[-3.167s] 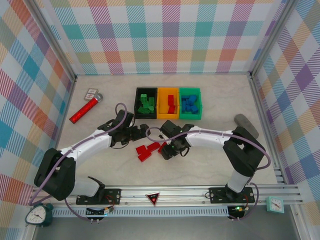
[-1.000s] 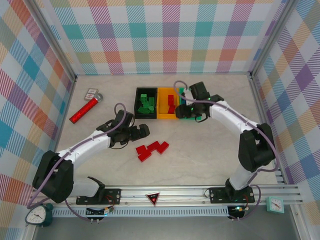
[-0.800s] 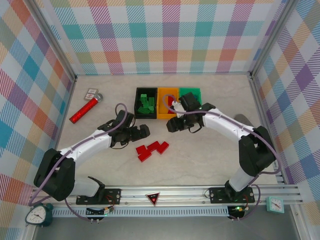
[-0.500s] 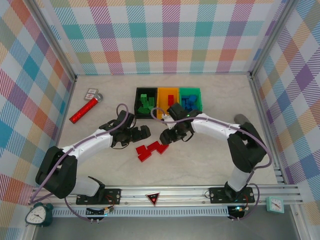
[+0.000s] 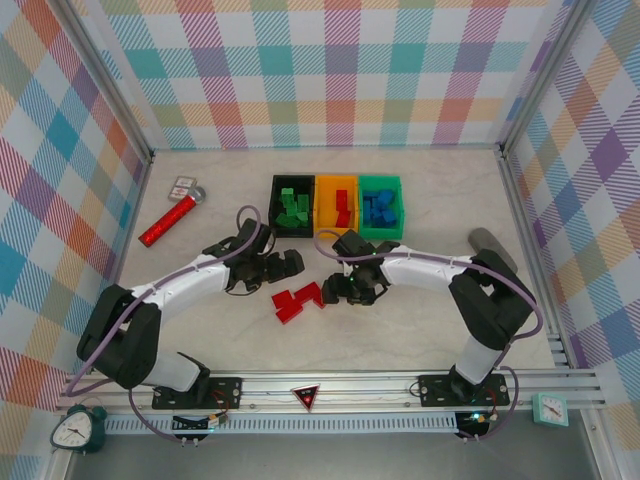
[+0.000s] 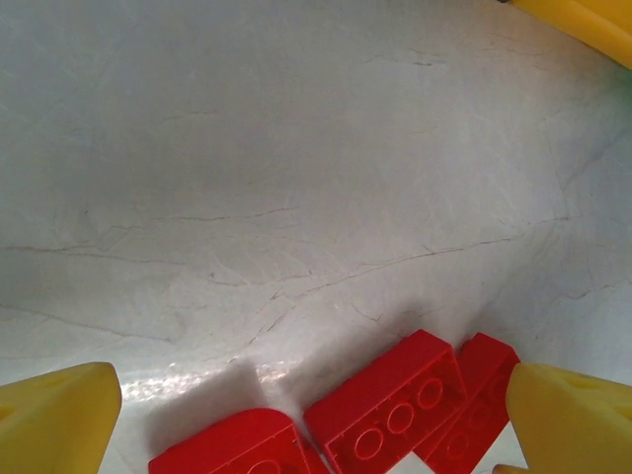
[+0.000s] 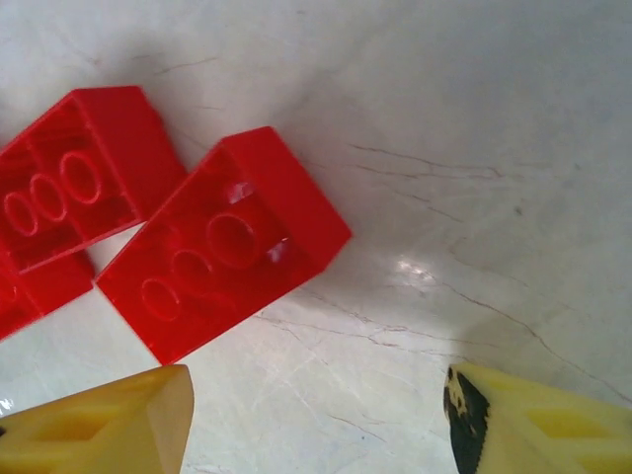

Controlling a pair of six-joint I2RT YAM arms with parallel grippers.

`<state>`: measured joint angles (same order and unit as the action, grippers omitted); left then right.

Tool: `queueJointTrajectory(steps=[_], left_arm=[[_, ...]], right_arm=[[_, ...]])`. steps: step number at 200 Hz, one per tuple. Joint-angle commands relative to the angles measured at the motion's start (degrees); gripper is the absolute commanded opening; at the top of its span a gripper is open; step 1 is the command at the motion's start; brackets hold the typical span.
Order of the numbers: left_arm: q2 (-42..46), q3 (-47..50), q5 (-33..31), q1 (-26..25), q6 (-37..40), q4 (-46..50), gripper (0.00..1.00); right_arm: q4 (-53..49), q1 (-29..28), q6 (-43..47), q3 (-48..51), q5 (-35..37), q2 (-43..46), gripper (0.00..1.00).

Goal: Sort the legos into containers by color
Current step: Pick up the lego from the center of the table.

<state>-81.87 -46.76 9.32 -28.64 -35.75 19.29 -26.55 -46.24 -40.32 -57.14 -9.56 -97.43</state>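
Four red legos lie in a cluster on the table, seen upside down in the wrist views as hollow bricks. My left gripper hovers just behind the cluster, open, its yellow fingers wide on either side of the bricks. The right gripper is low at the cluster's right end, open, with bare table between its fingertips. The black container holds green legos, the orange container red ones, the green container blue ones.
A red glittery cylinder and a small metal piece lie at the back left. A grey oval pad sits near the right wall. Checked walls surround the table, and a metal rail runs along the front edge.
The right arm swung from over the bins down and forward to the red legos, and its jaws opened wider. The left arm barely moved.
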Motion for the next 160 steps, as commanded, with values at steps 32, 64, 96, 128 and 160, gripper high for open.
queueJointTrajectory(steps=[32, 64, 96, 128, 160], left_arm=[[-0.5, -1.2, 1.7, -0.7, 0.7, -1.2, 1.00], [1.0, -0.1, 1.9, -0.8, 0.4, -1.3, 1.00], [3.0, -0.1, 0.6, -0.6, 2.0, 1.4, 1.00], [4.9, 0.5, -1.0, -0.5, 3.0, 3.3, 1.00], [4.9, 1.3, -1.0, -0.5, 2.5, 2.4, 1.00]], right_arm=[[-0.3, -4.3, -12.1, -5.7, 6.3, -3.5, 0.71], [-2.0, -5.4, -12.8, -8.4, 10.3, -8.3, 0.70], [-7.5, -5.7, -9.7, -12.7, 14.2, -12.0, 0.68], [-11.4, -4.9, -6.4, -12.2, 18.5, -10.4, 0.64], [-10.5, -4.4, -3.3, -9.9, 18.0, -8.1, 0.52]])
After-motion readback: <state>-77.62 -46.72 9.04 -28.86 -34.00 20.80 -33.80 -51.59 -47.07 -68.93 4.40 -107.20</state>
